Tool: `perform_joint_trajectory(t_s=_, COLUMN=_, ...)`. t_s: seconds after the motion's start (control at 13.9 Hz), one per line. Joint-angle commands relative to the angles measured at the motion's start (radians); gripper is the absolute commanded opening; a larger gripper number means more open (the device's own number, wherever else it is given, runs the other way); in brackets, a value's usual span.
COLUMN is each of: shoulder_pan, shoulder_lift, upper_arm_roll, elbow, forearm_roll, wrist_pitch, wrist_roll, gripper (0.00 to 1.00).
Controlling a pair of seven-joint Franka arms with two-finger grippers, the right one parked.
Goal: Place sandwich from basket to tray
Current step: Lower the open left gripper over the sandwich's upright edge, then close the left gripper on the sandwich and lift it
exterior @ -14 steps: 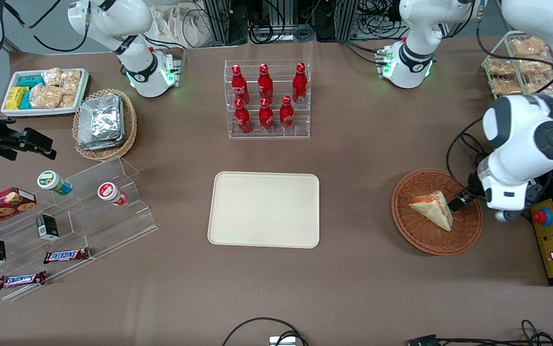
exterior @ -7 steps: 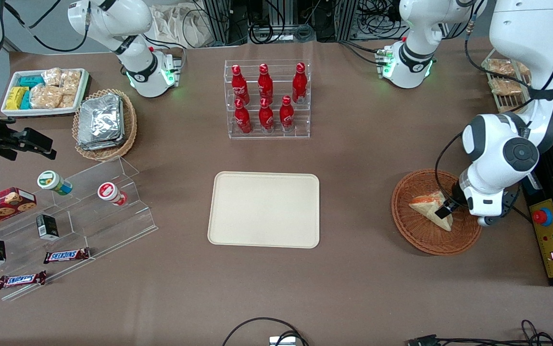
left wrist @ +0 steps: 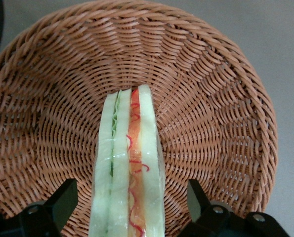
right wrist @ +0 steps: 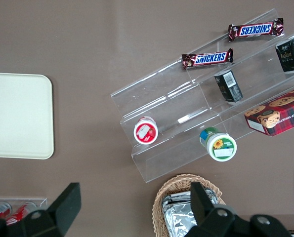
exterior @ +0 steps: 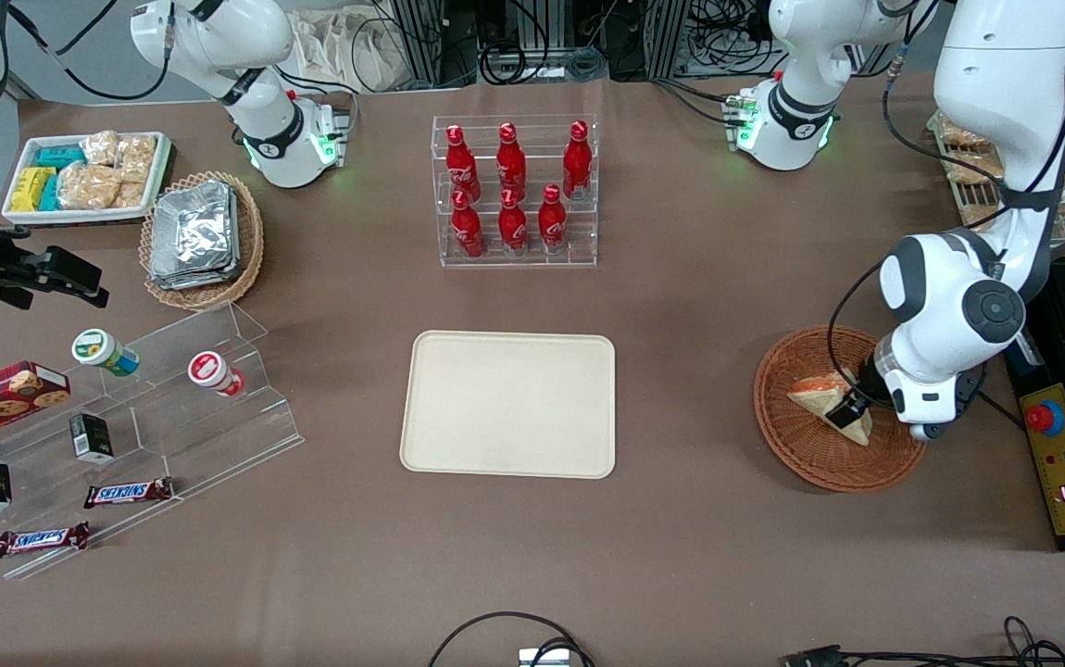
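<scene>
The sandwich [exterior: 818, 393], a pale bread wedge with orange and green filling, lies in the round reddish-brown wicker basket [exterior: 796, 454] toward the working arm's end of the table. My gripper [exterior: 845, 409] is low over the sandwich's end nearer the working arm. In the left wrist view the sandwich [left wrist: 129, 163] stands on edge on the basket's weave [left wrist: 221, 113]. The gripper [left wrist: 130, 196] is open around it, with one black finger [left wrist: 63, 197] on each side and a gap between each finger and the bread. The cream-beige tray [exterior: 509, 404] lies flat mid-table with nothing on it.
A clear rack of red bottles [exterior: 514, 190] stands farther from the front camera than the tray. A yellow control box with a red button [exterior: 1047, 419] sits beside the basket. A stepped acrylic shelf with snacks [exterior: 125, 408], a tan foil-pack basket [exterior: 202, 239] and a white snack tray [exterior: 86, 176] lie toward the parked arm's end.
My gripper has moved from beside the sandwich toward the parked arm's end and lower. It now straddles the sandwich's end. The sandwich and basket have not shifted.
</scene>
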Motion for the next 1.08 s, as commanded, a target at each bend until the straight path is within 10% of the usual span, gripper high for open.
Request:
perform_joint_trajectory(t_s=0.0, shoulder_pan=-0.008, shoulder_lift=0.015, upper_arm_roll=0.001, elbow=0.004, forearm_roll=-0.035, wrist_pitch=0.014, wrist_roll=-0.01, gripper=0.86)
perform_joint_trajectory(t_s=0.36, shoulder_pan=-0.011, shoulder_lift=0.006, upper_arm_roll=-0.005, elbow=0.004, forearm_roll=-0.037, wrist_pitch=-0.009, wrist_roll=0.009, gripper=0.0)
perform_joint_trajectory(t_s=1.01, shoulder_pan=-0.055, shoulder_lift=-0.077, upper_arm_roll=-0.004, elbow=0.305, forearm_roll=-0.015, wrist_pitch=-0.5, wrist_roll=0.542, gripper=0.0)
